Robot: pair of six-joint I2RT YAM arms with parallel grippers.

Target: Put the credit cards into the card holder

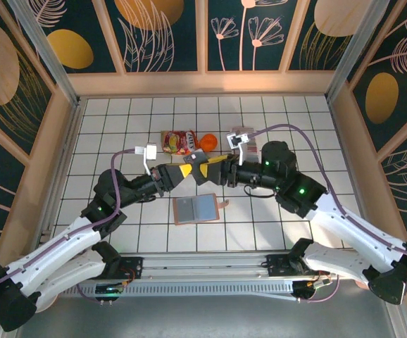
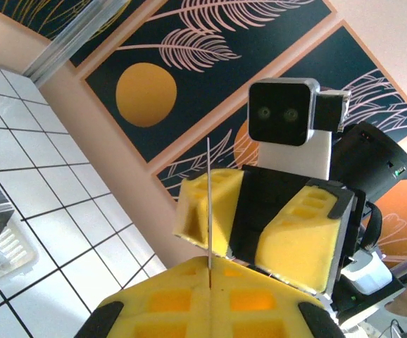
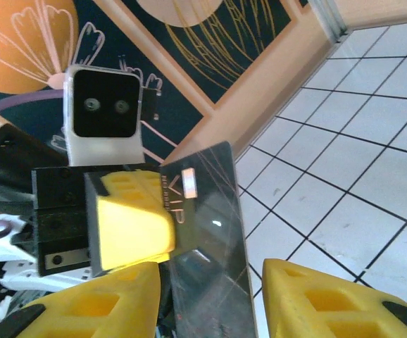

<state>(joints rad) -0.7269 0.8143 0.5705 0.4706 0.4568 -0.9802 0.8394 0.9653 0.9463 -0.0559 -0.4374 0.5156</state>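
A dark credit card (image 3: 210,232) marked VIP is pinched in my left gripper (image 2: 209,271), which is shut on it; from the left wrist it shows edge-on as a thin line (image 2: 209,204). My right gripper (image 3: 210,303) faces it with jaws open. The card's lower part stands between the two yellow fingers (image 3: 330,303), with a gap on its right side. Both grippers meet above the table's middle, left gripper (image 1: 186,171) and right gripper (image 1: 209,164). The card holder (image 1: 196,209) lies open and flat just in front of them, grey pockets up.
A colourful snack packet (image 1: 177,142) and an orange object (image 1: 208,141) lie behind the grippers. A pale pinkish striped cluster (image 1: 240,132) sits at the back, partly behind the right wrist camera. A white ribbed tray edge (image 2: 3,253) is on the tiles. Wooden walls surround the tiled floor.
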